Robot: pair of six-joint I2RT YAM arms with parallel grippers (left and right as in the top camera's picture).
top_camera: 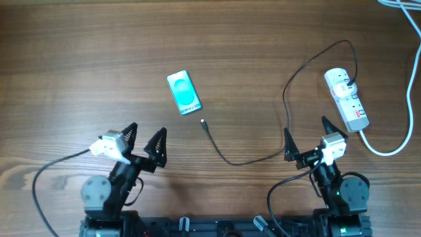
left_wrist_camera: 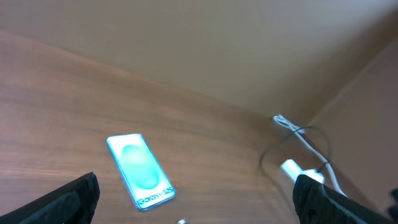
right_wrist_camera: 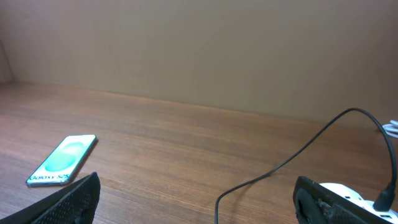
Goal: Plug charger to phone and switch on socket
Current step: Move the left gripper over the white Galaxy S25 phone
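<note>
The phone [top_camera: 183, 92] lies flat on the wooden table with its teal screen up; it also shows in the left wrist view [left_wrist_camera: 140, 170] and the right wrist view [right_wrist_camera: 62, 160]. The charger's thin black cable [top_camera: 287, 99] runs from its connector tip [top_camera: 203, 122], lying just right of the phone, to a white plug [top_camera: 342, 84] seated in the socket [top_camera: 347, 100] at the right. The tip shows at the bottom of the left wrist view [left_wrist_camera: 182, 221]. My left gripper [top_camera: 146, 137] is open and empty near the front. My right gripper [top_camera: 306, 135] is open and empty over the cable [right_wrist_camera: 280, 168].
The socket's thick white cord [top_camera: 388, 148] loops off its near end toward the right edge. The same white cord [top_camera: 401, 8] lies bundled in the far right corner. A plain wall stands behind the table.
</note>
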